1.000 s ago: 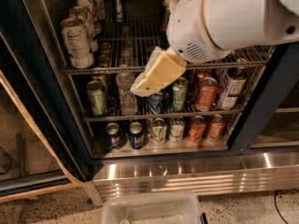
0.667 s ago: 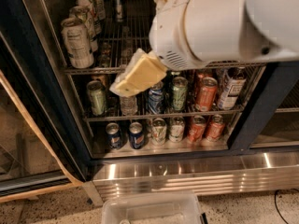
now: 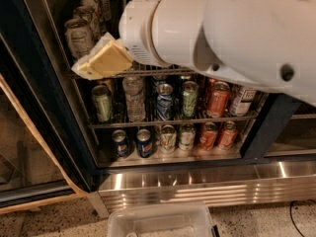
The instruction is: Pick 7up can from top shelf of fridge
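We see the gripper (image 3: pixel 101 62), cream-yellow, at the end of the big white arm (image 3: pixel 222 28), up at the left front of the top shelf (image 3: pixel 148 72) of the fridge (image 3: pixel 29 88). It points down-left, its tip over the shelf's front rail. We cannot tell if it is spread or closed; it reads as one wedge from here. The 7up can (image 3: pixel 78 36) stands upright on the top shelf at the far left front, pale body with dark print, just beside the gripper's upper left edge. We cannot tell if they touch. Behind it, at least three more pale cans (image 3: pixel 93 11) line up toward the back. The arm hides most of the top shelf to the right. On the middle shelf, left to right, we see a green can (image 3: pixel 102 102), a clear bottle (image 3: pixel 133 97), a blue can (image 3: pixel 164 102), another green can (image 3: pixel 189 98) and an orange can (image 3: pixel 218 98). On the bottom shelf we see two dark blue cans (image 3: pixel 120 143), two silvery cans (image 3: pixel 168 138) and two red-orange cans (image 3: pixel 208 135). The ribbed steel base (image 3: pixel 207 184) runs below. A clear plastic bin (image 3: pixel 158 220) sits on the speckled floor (image 3: pixel 54 221) in front of it.
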Controlling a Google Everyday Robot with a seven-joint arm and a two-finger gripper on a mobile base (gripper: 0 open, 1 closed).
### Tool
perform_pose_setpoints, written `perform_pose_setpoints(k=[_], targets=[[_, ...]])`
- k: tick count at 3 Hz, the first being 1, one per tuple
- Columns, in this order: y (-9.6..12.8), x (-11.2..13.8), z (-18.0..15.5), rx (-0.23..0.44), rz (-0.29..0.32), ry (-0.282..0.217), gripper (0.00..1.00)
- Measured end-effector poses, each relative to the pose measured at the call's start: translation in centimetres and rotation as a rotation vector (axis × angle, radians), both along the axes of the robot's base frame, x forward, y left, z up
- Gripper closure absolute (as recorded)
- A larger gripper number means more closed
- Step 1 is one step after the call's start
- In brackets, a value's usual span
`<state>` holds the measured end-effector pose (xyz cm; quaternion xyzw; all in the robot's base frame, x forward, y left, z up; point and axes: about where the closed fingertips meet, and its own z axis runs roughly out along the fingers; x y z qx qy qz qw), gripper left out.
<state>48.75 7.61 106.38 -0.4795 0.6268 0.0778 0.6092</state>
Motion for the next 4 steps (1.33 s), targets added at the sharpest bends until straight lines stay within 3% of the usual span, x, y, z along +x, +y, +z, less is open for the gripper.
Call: perform_pose_setpoints(k=[1,2,3,4], targets=[[3.5,1.5,0.8,0.118,0.064,-0.007,0.0],[6.5,2.0,0.4,0.241,0.163,0.035,0.0],[8.2,1.8,-0.9,0.346,0.226,0.083,0.0],[9.4,0.7,-1.9,0.403,0.269,0.107,0.0]])
